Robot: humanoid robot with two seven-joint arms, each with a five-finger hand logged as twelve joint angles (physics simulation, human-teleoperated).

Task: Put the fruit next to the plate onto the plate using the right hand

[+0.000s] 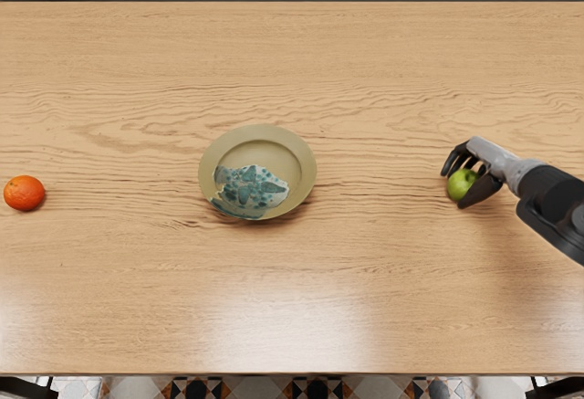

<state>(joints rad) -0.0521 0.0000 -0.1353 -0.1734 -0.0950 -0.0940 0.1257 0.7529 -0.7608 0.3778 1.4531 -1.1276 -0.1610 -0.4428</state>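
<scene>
A tan plate with a teal pattern in its bowl sits near the table's middle. Far to its right, a small green fruit rests between the black fingers of my right hand, whose arm comes in from the right edge. The fingers curl around the fruit. I cannot tell whether the fruit still touches the table. An orange lies at the far left of the table, well away from the plate. The left arm does not show.
The wooden table fills the view, with its far edge at the top and its near edge at the bottom. A patterned floor shows below the near edge.
</scene>
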